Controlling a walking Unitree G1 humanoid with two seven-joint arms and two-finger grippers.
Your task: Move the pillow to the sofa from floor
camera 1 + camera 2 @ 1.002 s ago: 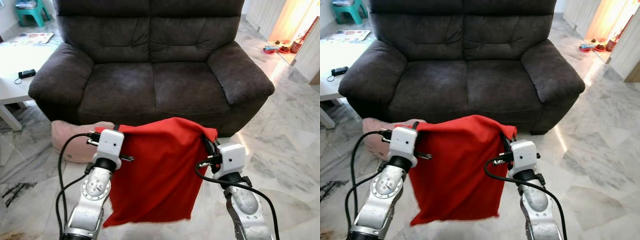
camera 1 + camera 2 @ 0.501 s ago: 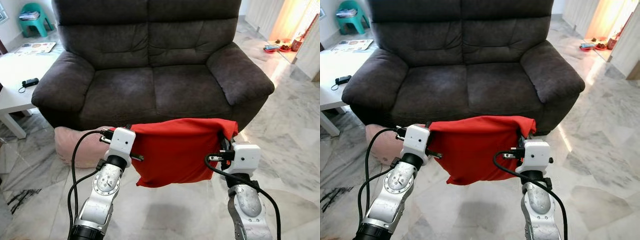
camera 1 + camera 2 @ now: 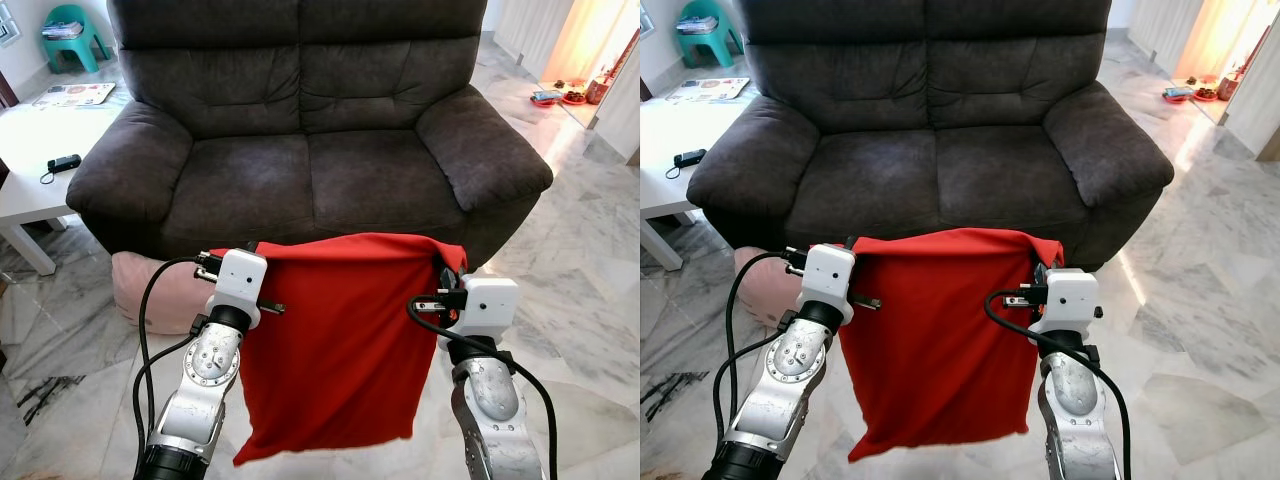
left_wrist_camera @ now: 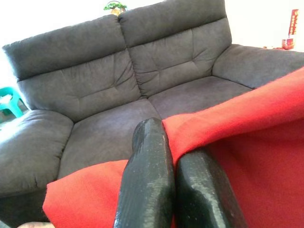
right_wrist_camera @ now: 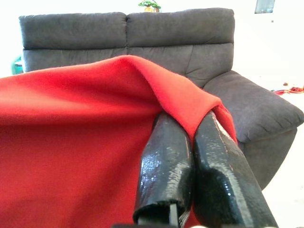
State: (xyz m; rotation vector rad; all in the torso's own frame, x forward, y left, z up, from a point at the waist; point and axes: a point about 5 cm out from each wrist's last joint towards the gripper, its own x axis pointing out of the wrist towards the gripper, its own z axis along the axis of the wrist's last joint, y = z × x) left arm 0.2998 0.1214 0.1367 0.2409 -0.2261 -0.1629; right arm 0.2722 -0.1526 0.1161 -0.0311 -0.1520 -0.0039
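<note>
Two silver arms w/ round perforated joints; white boxy wrists; black cables looped alongside; glossy black fingers (image 5: 164,166).

Marble floor (image 3: 590,260), white table (image 3: 25,140) beside, teal stool (image 3: 70,30) behind

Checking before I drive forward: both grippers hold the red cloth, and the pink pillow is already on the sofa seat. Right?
Not quite. The pillow lies on the floor by the sofa, as the left eye view shows. Both the left gripper and right gripper do hold the red cloth.
</note>
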